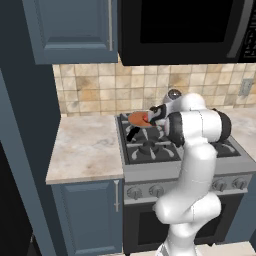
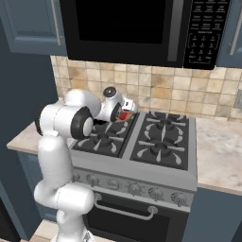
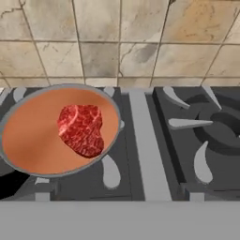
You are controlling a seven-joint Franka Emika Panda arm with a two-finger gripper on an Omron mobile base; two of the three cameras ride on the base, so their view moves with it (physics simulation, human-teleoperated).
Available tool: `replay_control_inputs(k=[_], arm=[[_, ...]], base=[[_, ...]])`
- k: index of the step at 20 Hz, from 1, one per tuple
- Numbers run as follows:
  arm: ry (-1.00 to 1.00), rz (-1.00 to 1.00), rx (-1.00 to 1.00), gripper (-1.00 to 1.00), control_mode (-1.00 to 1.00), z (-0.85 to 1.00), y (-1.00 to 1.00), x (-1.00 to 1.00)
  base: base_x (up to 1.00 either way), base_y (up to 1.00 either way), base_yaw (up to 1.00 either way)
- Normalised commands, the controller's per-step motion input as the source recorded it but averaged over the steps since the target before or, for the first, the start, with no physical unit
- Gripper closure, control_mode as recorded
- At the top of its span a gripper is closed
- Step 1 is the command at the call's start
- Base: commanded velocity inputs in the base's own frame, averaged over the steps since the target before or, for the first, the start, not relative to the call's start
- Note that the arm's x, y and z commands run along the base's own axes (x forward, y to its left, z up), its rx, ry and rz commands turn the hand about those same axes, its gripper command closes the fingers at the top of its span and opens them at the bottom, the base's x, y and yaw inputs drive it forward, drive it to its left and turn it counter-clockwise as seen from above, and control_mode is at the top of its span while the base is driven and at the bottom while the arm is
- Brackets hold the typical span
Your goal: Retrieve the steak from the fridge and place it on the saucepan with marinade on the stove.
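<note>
The steak (image 3: 82, 129), a dark-red marbled lump, lies on the orange-brown marinade in the saucepan (image 3: 33, 140), toward its right side. The pan stands on the back left burner of the stove (image 3: 145, 150), its black handle (image 3: 9, 185) pointing to the front. In the left base view my gripper (image 1: 149, 117) hovers just right of the saucepan (image 1: 136, 118) over the stove (image 1: 150, 150). In the right base view my gripper (image 2: 126, 113) hangs by the red steak (image 2: 125, 116). The jaws stand open and hold nothing. The fridge is partly in view at the left edge.
A marble counter (image 1: 85, 145) lies left of the stove, and another stretch (image 2: 220, 151) lies to its right. A black microwave (image 2: 132, 28) hangs low over the burners. A tiled wall (image 3: 122, 42) stands close behind the pan. A blue wall cabinet (image 1: 75, 30) hangs at upper left.
</note>
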Motion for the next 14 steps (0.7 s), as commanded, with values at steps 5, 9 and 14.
replay_control_inputs(k=[5, 9, 14], arm=[[-0.16, -0.01, 0.02, -1.0, -1.0, 0.9, -0.02, -0.97], [-0.02, -0.02, 0.03, -1.0, -1.0, 0.99, -0.01, -0.87], [0.0, 0.0, 0.07, -1.0, -1.0, 0.47, -0.05, -0.95]], base=[[0.0, 0.0, 0.0], [0.0, 0.0, 0.0], [0.0, 0.0, 0.0]])
